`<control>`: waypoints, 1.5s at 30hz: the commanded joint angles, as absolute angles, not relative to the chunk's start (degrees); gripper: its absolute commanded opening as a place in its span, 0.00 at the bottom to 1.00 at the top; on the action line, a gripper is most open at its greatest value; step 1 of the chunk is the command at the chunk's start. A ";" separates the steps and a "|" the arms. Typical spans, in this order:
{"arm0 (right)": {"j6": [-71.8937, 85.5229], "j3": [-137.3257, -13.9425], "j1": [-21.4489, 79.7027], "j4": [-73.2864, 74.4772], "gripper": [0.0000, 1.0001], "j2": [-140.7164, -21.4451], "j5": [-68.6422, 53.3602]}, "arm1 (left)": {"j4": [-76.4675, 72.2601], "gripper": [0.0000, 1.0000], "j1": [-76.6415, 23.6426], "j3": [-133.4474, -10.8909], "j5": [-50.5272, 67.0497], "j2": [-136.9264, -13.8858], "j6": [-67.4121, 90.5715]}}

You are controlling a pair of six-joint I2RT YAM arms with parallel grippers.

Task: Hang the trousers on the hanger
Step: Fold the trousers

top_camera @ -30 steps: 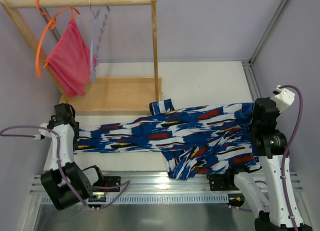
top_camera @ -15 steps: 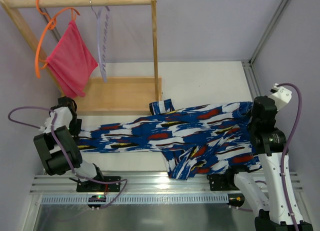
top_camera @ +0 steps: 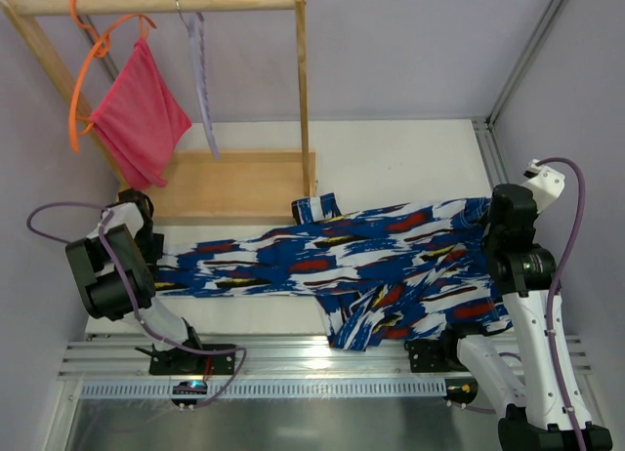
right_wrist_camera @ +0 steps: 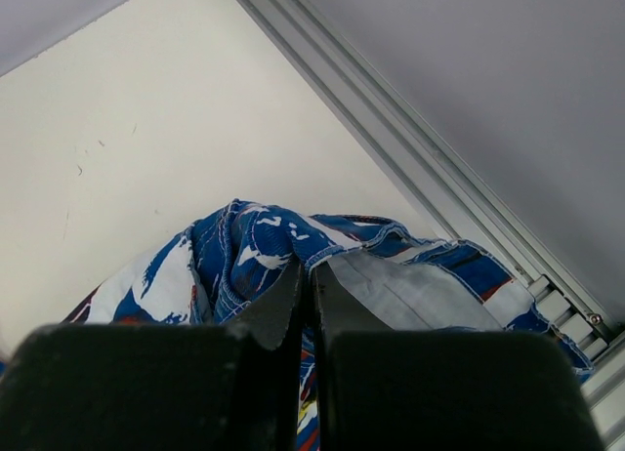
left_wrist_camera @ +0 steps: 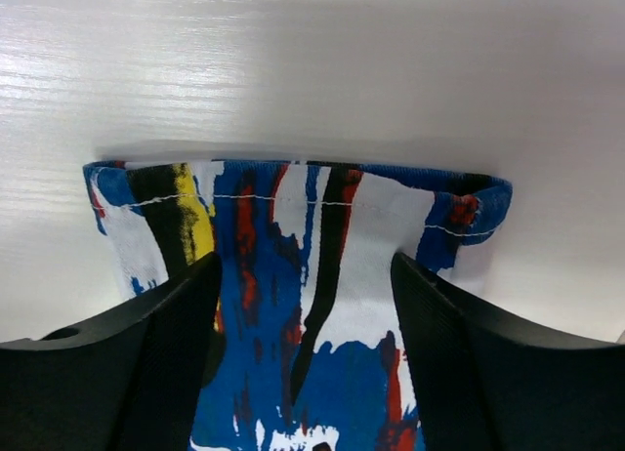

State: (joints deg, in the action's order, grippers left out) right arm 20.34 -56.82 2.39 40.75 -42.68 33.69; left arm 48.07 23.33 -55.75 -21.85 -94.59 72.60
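Note:
The printed trousers [top_camera: 332,261] lie stretched across the table from left to right. My left gripper [top_camera: 154,267] is at the left leg end. In the left wrist view it [left_wrist_camera: 305,267] stands open, one finger on each side of the hemmed leg end [left_wrist_camera: 293,202], and the cloth lies flat between them. My right gripper [top_camera: 488,222] is at the waist end. Seen from the right wrist, it [right_wrist_camera: 310,271] is shut on a fold of the trousers' waist [right_wrist_camera: 256,244], which bunches up at its tips. The pale hanger [top_camera: 202,80] hangs edge-on from the rack's rail.
A wooden rack with a flat base [top_camera: 244,183] stands at the back left. An orange hanger [top_camera: 83,70] on it carries a pink-red cloth [top_camera: 137,119]. An aluminium rail [right_wrist_camera: 420,158] runs along the table's right edge, close to the right gripper.
The left arm's elbow has swung up from the near edge to the left side, with its gripper staying at the leg end. The pale hanger has turned edge-on. The right arm has barely moved.

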 commanded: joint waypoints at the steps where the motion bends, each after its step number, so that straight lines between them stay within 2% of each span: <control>1: 20.39 -59.59 2.11 37.36 0.04 -42.89 33.93 | 45.44 0.68 23.29 -55.55 -21.62 -97.46 71.99; 3: 20.04 -59.59 2.20 37.09 0.04 -42.89 33.49 | 44.74 0.60 23.29 -55.02 -21.18 -98.08 71.89; 4: 19.95 -59.68 2.20 37.00 0.04 -42.80 33.05 | 44.48 0.42 23.38 -54.76 -21.18 -98.17 71.81; 6: 19.69 -59.68 2.20 36.91 0.04 -42.63 32.96 | 44.73 0.14 23.38 -54.40 -21.44 -98.00 71.81; 10: 19.16 -59.94 2.20 37.00 0.04 -42.45 32.87 | 47.98 0.13 23.03 -55.19 -25.30 -95.37 72.42; 13: 19.25 -60.29 2.11 37.18 0.04 -42.71 32.43 | 47.90 0.01 23.03 -54.76 -27.42 -91.77 71.89; 18: 19.95 -60.29 2.20 37.53 0.04 -42.63 31.12 | 49.04 0.00 23.12 -54.40 -28.91 -85.88 73.12; 31: 19.69 -61.43 2.20 39.01 0.04 -43.50 32.34 | 52.30 0.00 23.20 -54.93 -32.17 -79.90 74.01; 45: 18.02 -79.34 2.20 48.15 0.04 -40.08 18.11 | 55.54 0.00 23.20 -60.55 -33.66 -46.79 72.24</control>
